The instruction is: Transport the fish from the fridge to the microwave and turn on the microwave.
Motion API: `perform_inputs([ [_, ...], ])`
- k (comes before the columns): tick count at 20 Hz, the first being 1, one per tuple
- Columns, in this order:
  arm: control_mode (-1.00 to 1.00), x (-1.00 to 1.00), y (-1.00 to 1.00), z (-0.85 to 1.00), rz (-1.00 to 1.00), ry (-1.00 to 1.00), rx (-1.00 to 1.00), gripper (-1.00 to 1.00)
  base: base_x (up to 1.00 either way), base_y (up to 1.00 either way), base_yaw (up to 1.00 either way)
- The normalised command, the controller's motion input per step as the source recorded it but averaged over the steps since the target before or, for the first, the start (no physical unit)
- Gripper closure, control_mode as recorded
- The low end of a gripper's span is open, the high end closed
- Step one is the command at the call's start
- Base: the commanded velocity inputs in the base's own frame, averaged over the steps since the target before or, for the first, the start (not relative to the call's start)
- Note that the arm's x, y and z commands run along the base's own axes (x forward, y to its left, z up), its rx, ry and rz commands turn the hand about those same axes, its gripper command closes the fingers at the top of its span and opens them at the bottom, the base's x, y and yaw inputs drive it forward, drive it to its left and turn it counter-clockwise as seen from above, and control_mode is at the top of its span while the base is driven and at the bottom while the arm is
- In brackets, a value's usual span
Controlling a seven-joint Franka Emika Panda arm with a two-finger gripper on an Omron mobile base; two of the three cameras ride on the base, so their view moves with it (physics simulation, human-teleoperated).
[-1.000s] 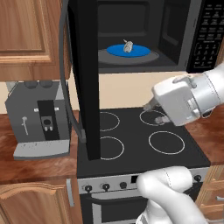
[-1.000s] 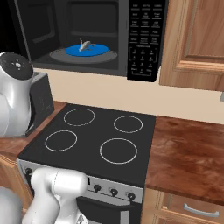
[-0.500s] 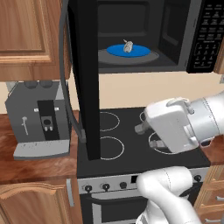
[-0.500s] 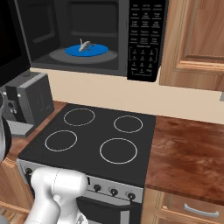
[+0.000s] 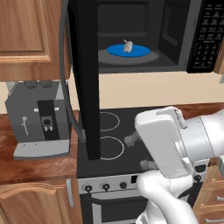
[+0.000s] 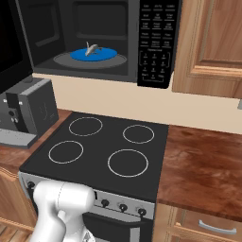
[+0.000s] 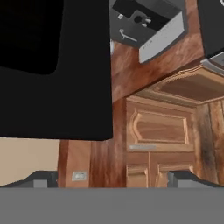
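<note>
The microwave stands open, its black door swung out to the left. The fish, a small pale lump, lies on the blue plate inside; from the right I see the fish on the plate, left of the keypad. My gripper hangs open and empty low over the stove's front, right of the door's lower end. In the hand view the gripper faces the black door. The fridge is out of view.
A grey coffee machine stands on the wooden counter left of the black stove. Wooden cupboards flank the microwave. The hand view shows the coffee machine and lower cabinet doors.
My hand has dropped and pulled back toward the stove's front, away from the microwave opening. It has left the right base view. The fish stays on the plate.
</note>
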Motion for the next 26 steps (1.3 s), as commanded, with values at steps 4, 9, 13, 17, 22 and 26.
perform_inputs([
  [4,-1.0,-0.23,0.14,-0.11,-0.05,0.09,0.02,-1.0,0.0,0.0,0.0],
  [9,-1.0,-0.26,0.16,-0.07,-0.05,0.06,0.0,-1.0,0.0,0.0,0.0],
  [13,-1.0,-0.29,0.09,0.0,-0.04,0.05,0.0,-1.0,0.0,0.0,0.0],
  [17,-1.0,-0.29,0.09,0.0,-0.02,0.05,0.0,-1.0,0.0,0.0,0.0],
  [22,-1.0,-0.31,0.07,0.0,-0.01,0.01,0.0,-1.0,0.0,0.0,0.0],
  [26,-1.0,-0.23,0.11,0.0,-0.02,0.03,0.0,-1.0,0.0,0.0,0.0],
])
